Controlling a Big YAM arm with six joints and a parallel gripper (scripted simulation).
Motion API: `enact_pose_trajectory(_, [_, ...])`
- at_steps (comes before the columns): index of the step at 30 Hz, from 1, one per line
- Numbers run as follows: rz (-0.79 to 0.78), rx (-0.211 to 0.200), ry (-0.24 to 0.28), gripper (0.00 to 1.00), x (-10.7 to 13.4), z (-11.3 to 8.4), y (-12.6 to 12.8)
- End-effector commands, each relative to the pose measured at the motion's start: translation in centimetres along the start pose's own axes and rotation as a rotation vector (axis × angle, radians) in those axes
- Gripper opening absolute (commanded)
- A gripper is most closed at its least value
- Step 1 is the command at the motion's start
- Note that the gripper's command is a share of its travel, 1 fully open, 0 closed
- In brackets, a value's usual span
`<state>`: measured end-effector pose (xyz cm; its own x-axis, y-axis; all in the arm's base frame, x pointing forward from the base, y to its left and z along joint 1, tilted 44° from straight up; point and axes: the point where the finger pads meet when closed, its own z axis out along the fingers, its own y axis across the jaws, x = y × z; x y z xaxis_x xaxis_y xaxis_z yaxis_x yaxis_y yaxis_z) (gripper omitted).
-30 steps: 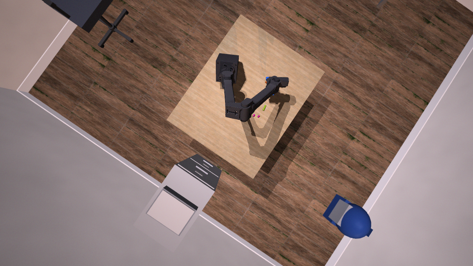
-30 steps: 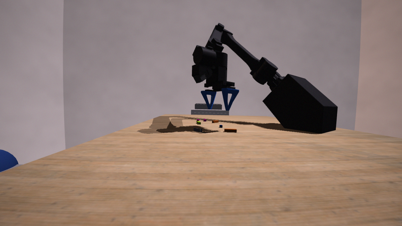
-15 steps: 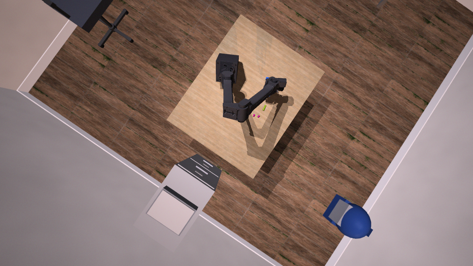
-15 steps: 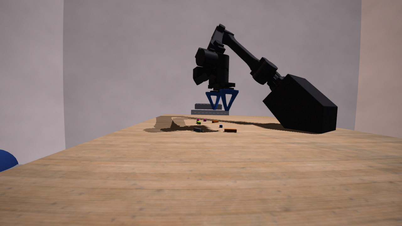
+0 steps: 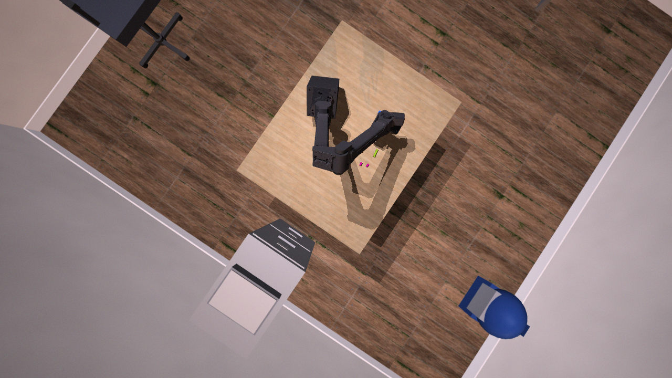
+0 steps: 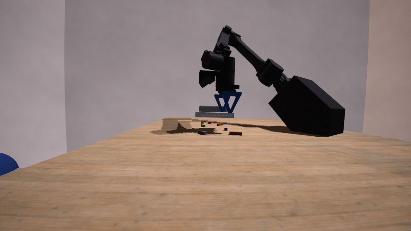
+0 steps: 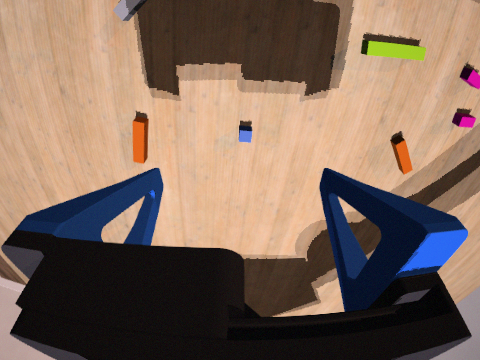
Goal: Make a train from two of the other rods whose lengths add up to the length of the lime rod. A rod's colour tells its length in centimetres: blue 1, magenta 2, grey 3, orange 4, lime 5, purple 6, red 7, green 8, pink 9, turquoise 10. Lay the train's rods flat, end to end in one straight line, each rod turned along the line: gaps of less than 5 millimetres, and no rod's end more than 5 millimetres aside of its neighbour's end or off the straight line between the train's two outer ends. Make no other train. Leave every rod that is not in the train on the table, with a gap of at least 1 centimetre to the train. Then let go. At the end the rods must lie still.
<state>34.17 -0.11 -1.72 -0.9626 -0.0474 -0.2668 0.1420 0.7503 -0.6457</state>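
My gripper [image 7: 241, 177] [image 6: 226, 112] is open and empty, above the table with its fingers pointing down. In the wrist view the blue rod [image 7: 245, 133] [image 6: 225, 129] lies ahead of the space between the fingertips. One orange rod [image 7: 140, 140] [image 6: 235, 133] lies beyond the left fingertip. The other orange rod [image 7: 402, 155] [image 6: 220, 124] lies to the right of the right fingertip. The lime rod [image 7: 395, 50] [image 5: 375, 153] [image 6: 202, 125] lies at the upper right. Two magenta rods [image 7: 465, 119] [image 5: 367, 165] [image 6: 209, 123] lie apart near the right edge. The grey rod [image 7: 129, 8] [image 6: 202, 132] is partly cut off at the top left. No rods touch.
The table [image 5: 291, 155] [image 6: 201, 178] carries the arm base [image 5: 322, 96] [image 6: 313, 106]. The arm and its shadow lie over parts of the table. In the top view, the arm hides the blue, orange and grey rods. A chair base [image 5: 159, 39] stands on the floor.
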Motion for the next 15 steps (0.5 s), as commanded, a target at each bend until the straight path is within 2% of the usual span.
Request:
enact_pose_trajectory(1, [0.124, -0.001, -0.012, 1.0, -0.28, -0.19, -0.85])
enact_pose_trajectory(2, [0.125, -0.001, -0.011, 1.0, -0.23, -0.19, -0.88])
enact_pose_trajectory(3, [0.123, -0.001, -0.011, 0.23, -0.23, -0.22, -0.84])
enact_pose_trajectory(15, [0.115, -0.005, -0.017, 0.23, -0.74, -0.34, -0.39])
